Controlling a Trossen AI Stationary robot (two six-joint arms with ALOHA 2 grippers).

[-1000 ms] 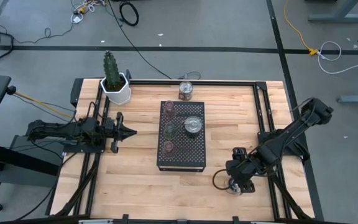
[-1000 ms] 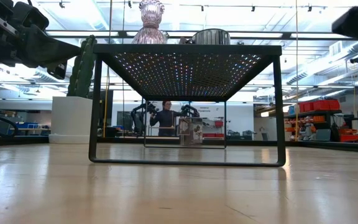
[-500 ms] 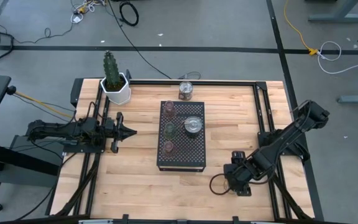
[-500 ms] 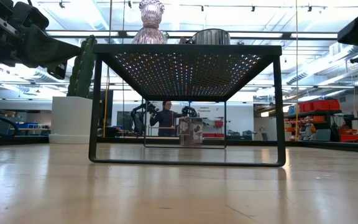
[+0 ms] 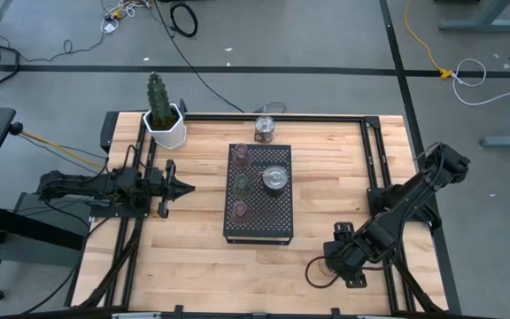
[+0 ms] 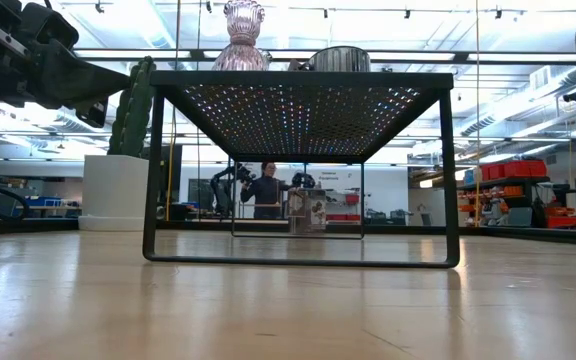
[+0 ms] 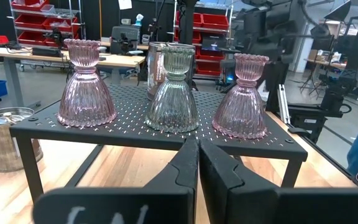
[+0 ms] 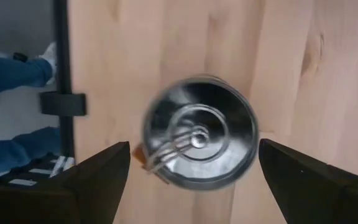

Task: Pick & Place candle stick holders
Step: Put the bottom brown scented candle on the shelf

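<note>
A black perforated stand [image 5: 259, 226] carries two pink candle stick holders [image 7: 84, 87] [image 7: 241, 99], a green one [image 7: 171, 93] between them, and a wider silvery one [image 5: 275, 178]. Another silvery holder [image 5: 265, 129] stands on the table by the far edge. A third silvery holder [image 8: 199, 140] stands on the wood near the near right corner. My right gripper [image 8: 197, 186] hangs open above it, pointing down, one finger on either side and apart from it. My left gripper [image 5: 189, 187] is shut and level at the table's left, pointing at the stand.
A white pot with a cactus [image 5: 163, 120] stands at the far left corner. Black frame rails [image 5: 381, 168] run along the table's sides. A person's legs in blue trousers [image 8: 11, 71] show beyond the table edge beside the right gripper.
My right gripper has drifted a little toward the table's near right corner, staying open and pointing down. Nothing on the stand has moved.
</note>
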